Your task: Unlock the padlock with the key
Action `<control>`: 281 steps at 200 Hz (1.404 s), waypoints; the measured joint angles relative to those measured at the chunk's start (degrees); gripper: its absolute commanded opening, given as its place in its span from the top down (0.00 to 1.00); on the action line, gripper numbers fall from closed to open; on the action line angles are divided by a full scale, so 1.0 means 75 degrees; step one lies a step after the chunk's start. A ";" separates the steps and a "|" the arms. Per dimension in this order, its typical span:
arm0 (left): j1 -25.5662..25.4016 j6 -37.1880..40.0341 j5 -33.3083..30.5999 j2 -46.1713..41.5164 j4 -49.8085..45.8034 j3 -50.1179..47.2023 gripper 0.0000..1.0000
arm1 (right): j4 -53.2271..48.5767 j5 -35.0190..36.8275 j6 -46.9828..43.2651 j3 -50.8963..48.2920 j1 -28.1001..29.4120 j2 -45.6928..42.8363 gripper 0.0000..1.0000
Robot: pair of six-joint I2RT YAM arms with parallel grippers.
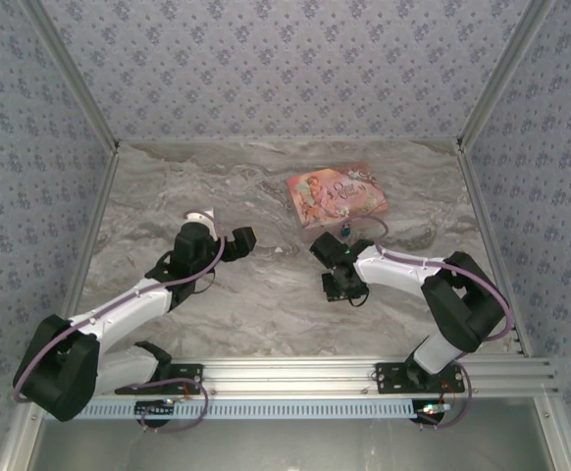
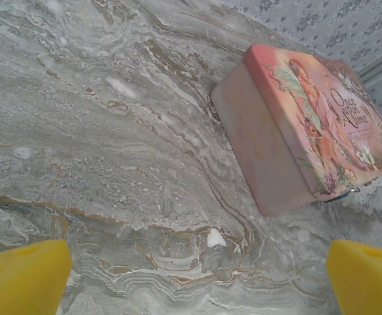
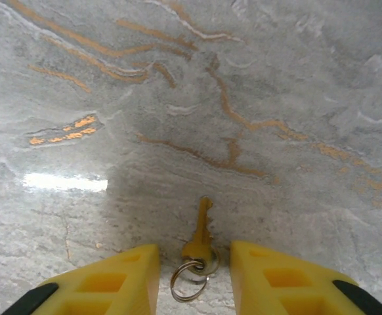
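Right gripper (image 3: 194, 254) low over the table (image 3: 178, 98), its yellow fingers on either side of the key (image 3: 203, 226).
Its jaws stand part-spread, with a gap on each side of the key's rounded bow and wire ring, and they pinch nothing. The key is thin, brassy-looking metal and lies flat on glossy veined marble. The left gripper (image 2: 197, 262) hangs tilted with its jaws spread wide, facing the flat pink illustrated box (image 2: 309, 125). The small blue padlock (image 1: 345, 233) sits at the box's near edge.
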 measured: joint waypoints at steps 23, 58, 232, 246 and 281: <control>0.0000 0.0000 -0.0003 0.0000 -0.0003 0.0000 0.01 | -0.0041 0.0058 0.0000 0.0000 0.0000 0.0000 0.73; 0.0000 0.0000 -0.0003 0.0000 -0.0009 0.0003 0.01 | -0.0087 0.0122 0.0000 0.0003 0.0003 0.0000 0.76; 0.0000 -0.0128 -0.0003 -0.0420 -0.0568 0.0256 0.01 | -0.0181 0.0297 -0.0169 0.0067 0.0131 -0.0632 1.00; 0.0000 -0.0312 0.0000 -0.0542 -0.0793 0.0425 0.00 | -0.0032 0.0446 -0.0373 0.0023 0.0131 -0.0991 1.00; 0.0000 -0.1288 0.0134 -0.0764 -0.1373 0.1046 0.04 | 0.0839 0.1201 -0.1311 -0.0256 0.0332 -0.2305 1.00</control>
